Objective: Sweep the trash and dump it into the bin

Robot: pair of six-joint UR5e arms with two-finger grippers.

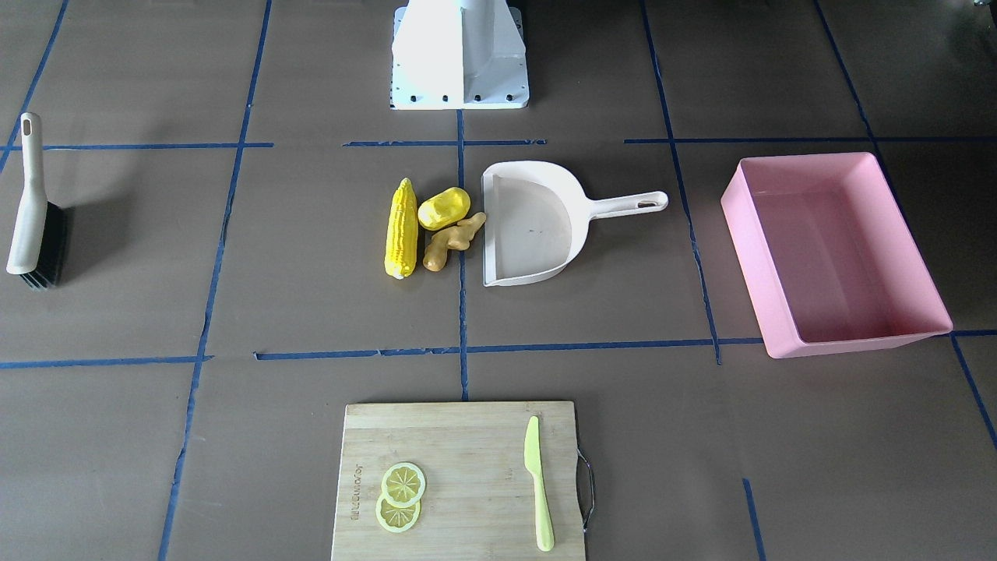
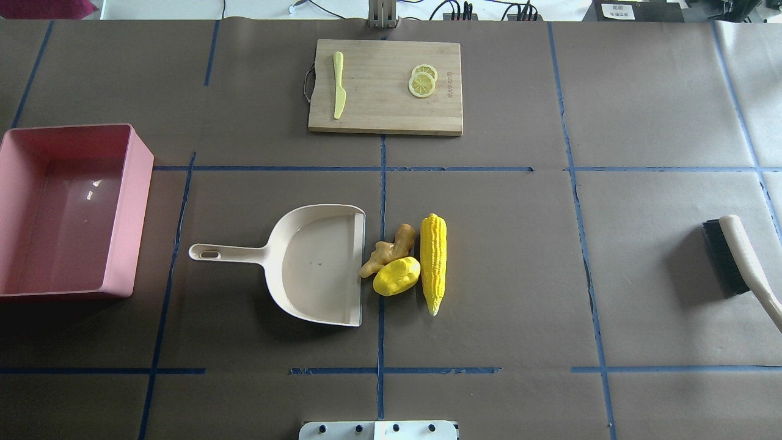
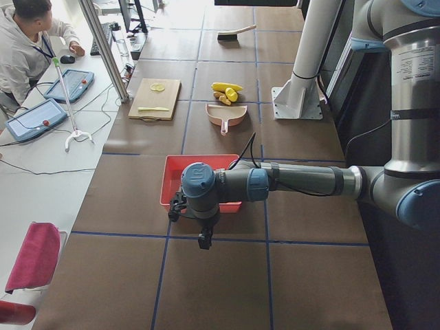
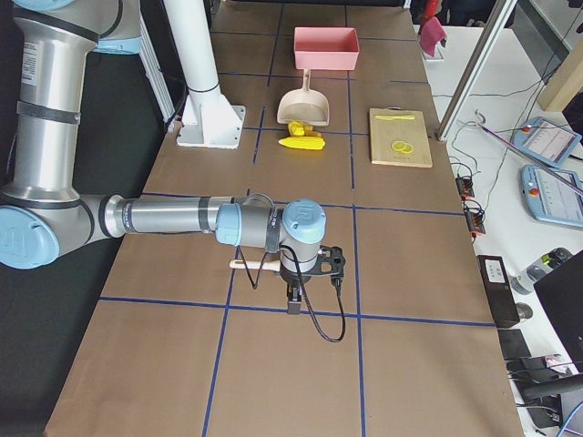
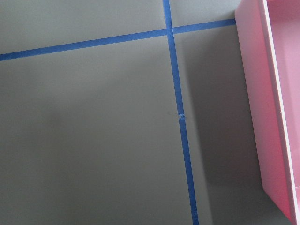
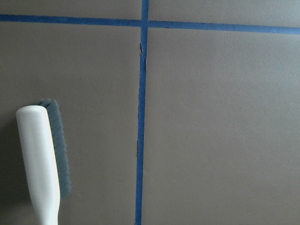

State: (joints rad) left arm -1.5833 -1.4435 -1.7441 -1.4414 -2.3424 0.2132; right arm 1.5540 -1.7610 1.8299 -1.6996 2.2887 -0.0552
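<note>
The trash lies in a cluster mid-table: a yellow corn cob (image 1: 400, 228), a rounded yellow lump (image 1: 444, 208) and a tan ginger root (image 1: 452, 241). All three sit just outside the open mouth of the cream dustpan (image 1: 530, 226). The pink bin (image 1: 759, 273) stands empty beyond the dustpan's handle. My left gripper (image 3: 204, 240) hangs over the table beside the bin (image 3: 199, 168), shown only in a side view; I cannot tell its state. My right gripper (image 4: 293, 305) hovers by the brush (image 4: 248, 265); its state is unclear too.
A white-handled brush (image 1: 35, 210) with dark bristles lies at the table end opposite the bin. A wooden cutting board (image 1: 467, 444) carries a lime-green knife (image 1: 537, 483) and two lemon slices (image 1: 401, 495). The robot's white base (image 1: 459, 54) stands behind the trash. A person (image 3: 27, 41) sits beyond the table.
</note>
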